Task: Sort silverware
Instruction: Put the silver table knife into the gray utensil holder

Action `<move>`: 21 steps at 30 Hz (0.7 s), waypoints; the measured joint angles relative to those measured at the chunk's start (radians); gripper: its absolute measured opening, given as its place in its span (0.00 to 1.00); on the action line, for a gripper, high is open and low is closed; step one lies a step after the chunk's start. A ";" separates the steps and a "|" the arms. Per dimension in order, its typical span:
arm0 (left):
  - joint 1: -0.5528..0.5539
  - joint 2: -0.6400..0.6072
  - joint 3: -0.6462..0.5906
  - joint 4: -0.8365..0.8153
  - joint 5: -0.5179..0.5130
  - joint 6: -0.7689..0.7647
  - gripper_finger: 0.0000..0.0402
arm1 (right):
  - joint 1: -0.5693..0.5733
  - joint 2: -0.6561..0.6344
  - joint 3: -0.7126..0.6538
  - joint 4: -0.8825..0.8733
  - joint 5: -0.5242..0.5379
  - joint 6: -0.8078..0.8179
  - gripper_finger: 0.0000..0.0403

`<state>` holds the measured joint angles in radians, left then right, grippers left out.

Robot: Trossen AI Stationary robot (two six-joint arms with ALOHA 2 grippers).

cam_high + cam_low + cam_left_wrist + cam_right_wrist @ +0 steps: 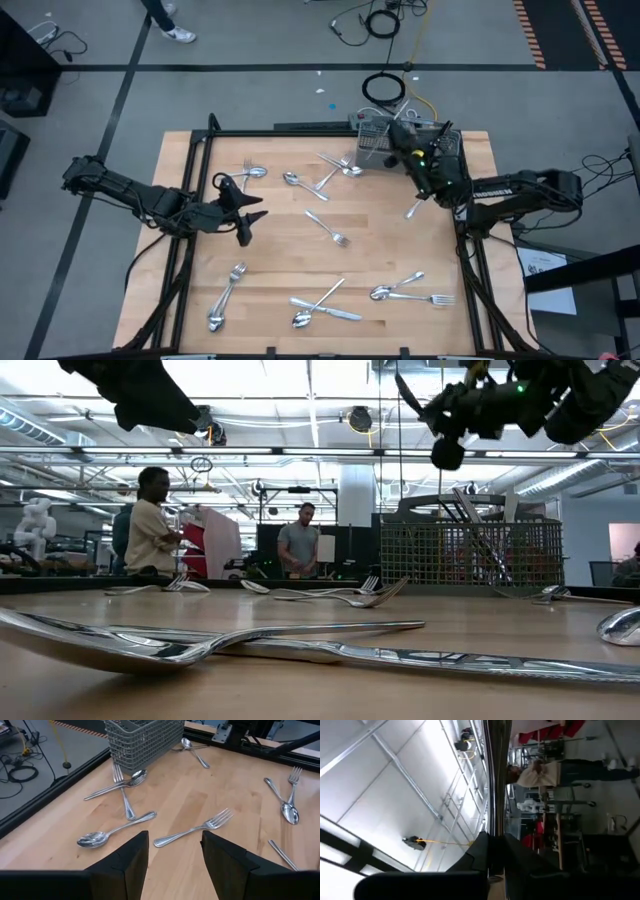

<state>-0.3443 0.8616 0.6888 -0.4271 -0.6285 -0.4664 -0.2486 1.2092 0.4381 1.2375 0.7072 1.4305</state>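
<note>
Forks, spoons and knives lie scattered flat on the wooden table point(380, 250). My left gripper point(258, 207) hovers open over the table's left half; in its wrist view point(175, 840) a fork point(195, 827) lies ahead between the fingers and a spoon point(115, 831) beside it. My right gripper point(402, 132) is raised by the grey wire basket point(375, 140) at the far edge, shut on a slender piece of silverware point(492, 770). Which kind of piece it is does not show. The basket point(470, 550) holds some pieces standing in it. My right gripper point(492, 842) pinches a thin piece of silverware between its two fingers. The piece's free length point(492, 795) runs straight out past the fingertips. It is lifted clear of the table, and in the low view its end point(408, 392) juts from the gripper high above the basket.
More silverware lies near the table's front edge point(320, 305) and front right point(410, 290), with a fork at the centre point(328, 228) and a pile beside the basket point(335, 170). Black rails frame the table point(190, 180). People stand in the room beyond point(150, 525).
</note>
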 joint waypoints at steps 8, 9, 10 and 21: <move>0.000 0.000 0.000 0.000 -0.001 0.000 0.48 | -0.005 -0.084 -0.177 -0.002 -0.001 0.104 0.05; 0.000 0.000 0.000 0.000 -0.007 0.000 0.48 | -0.003 -0.097 -0.189 -0.002 -0.002 0.105 0.05; 0.000 0.000 0.000 0.000 -0.013 0.000 0.48 | 0.000 -0.109 -0.198 0.001 -0.005 0.109 0.05; 0.010 0.000 0.000 -0.001 -0.033 0.000 0.48 | 0.003 -0.183 -0.240 -0.092 -0.004 0.280 0.07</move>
<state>-0.3346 0.8616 0.6888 -0.4280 -0.6611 -0.4664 -0.2451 1.0264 0.1978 1.1459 0.7028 1.7104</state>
